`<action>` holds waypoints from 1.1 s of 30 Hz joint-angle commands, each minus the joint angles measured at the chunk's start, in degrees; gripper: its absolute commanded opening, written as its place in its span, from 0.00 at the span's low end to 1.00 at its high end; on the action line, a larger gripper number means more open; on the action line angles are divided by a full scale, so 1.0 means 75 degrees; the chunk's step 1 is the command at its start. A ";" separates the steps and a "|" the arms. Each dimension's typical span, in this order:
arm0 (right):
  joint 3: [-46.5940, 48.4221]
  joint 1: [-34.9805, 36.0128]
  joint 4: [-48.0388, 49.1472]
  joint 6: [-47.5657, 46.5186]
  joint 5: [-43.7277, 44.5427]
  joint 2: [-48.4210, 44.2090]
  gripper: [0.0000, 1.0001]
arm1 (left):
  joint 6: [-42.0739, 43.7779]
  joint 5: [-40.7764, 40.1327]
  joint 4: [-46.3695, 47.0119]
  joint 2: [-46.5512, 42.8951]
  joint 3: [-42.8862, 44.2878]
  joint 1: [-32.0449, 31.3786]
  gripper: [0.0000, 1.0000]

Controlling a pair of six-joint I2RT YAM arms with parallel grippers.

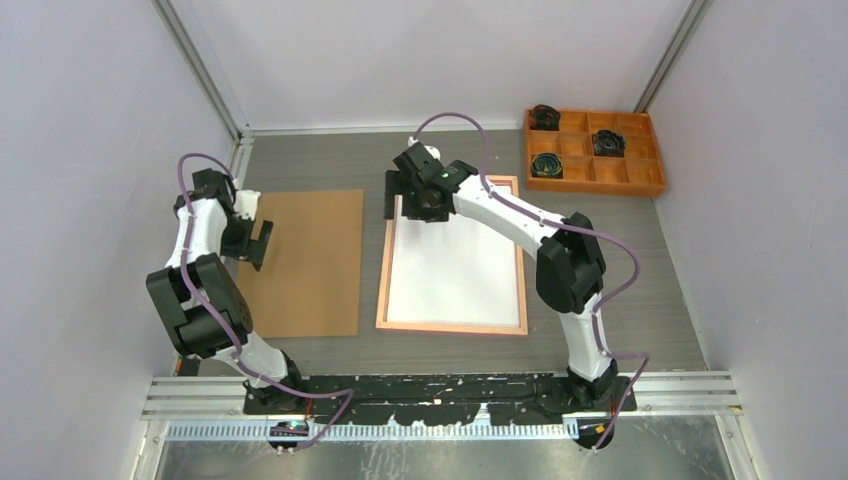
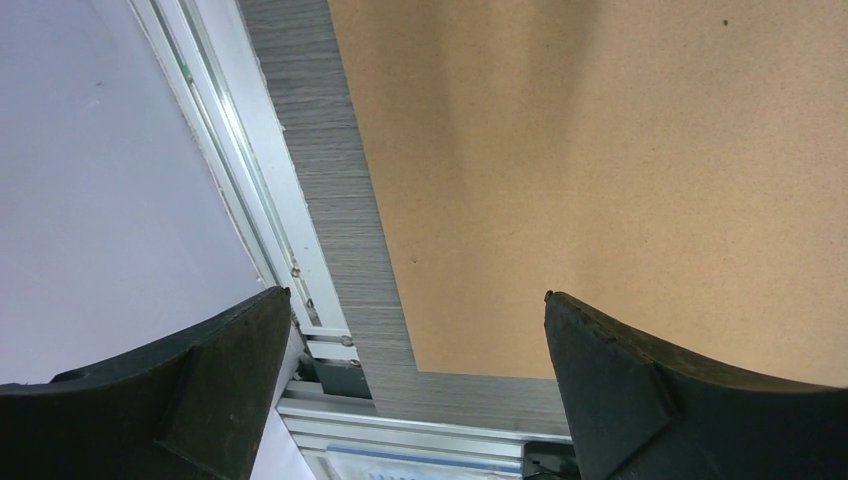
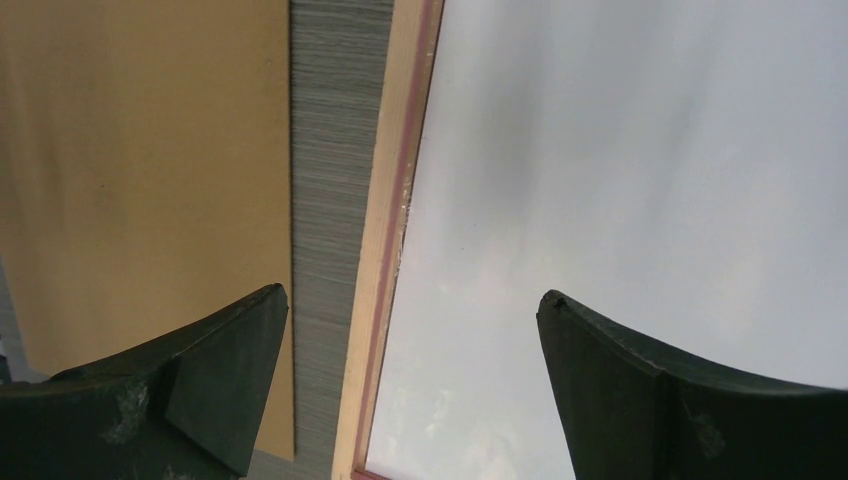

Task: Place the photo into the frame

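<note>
The photo [image 1: 455,270] lies in the frame [image 1: 386,270], printed face hidden.

1. The top view is bright and even, lit from overhead. The pale walls [image 1: 90,150] show no glare, and the picture is sharp throughout.
2. The photo [image 1: 455,270] in the frame [image 1: 383,280] shows a white back, nearly washed out. The right arm [image 1: 500,210] lays a soft shadow on its far end.
3. The straight wall rails [image 1: 205,70] splay outward toward the top corners, a wide-angle effect.
4. In the left wrist view the board [image 2: 620,180] carries a faint, broad shadow. The left fingers [image 2: 150,400] are dark and slightly soft.
5. In the right wrist view the photo reads grey with a vague darker patch. The right fingers [image 3: 660,400] are dim, with little detail.
</note>
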 commanded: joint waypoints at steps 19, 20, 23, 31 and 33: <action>0.1361 0.1122 0.1980 0.1894 -0.0948 0.1810 1.00 | -0.0143 -0.2553 0.2824 0.0895 -0.0443 0.0617 0.93; 0.1411 0.1160 0.1970 0.1922 -0.0928 0.1914 1.00 | -0.0135 -0.2591 0.2975 0.0949 -0.0523 0.0624 0.93; 0.1537 0.1236 0.1907 0.2030 -0.0830 0.2144 1.00 | -0.0174 -0.2596 0.3206 0.1184 -0.0644 0.0626 0.92; 0.1417 0.1405 0.1779 0.2297 -0.0419 0.2388 1.00 | -0.0292 -0.2467 0.3533 0.1769 -0.0875 0.0630 0.92; 0.1336 0.1442 0.1776 0.2355 -0.0272 0.2396 1.00 | -0.0306 -0.2391 0.3557 0.1873 -0.0944 0.0626 0.92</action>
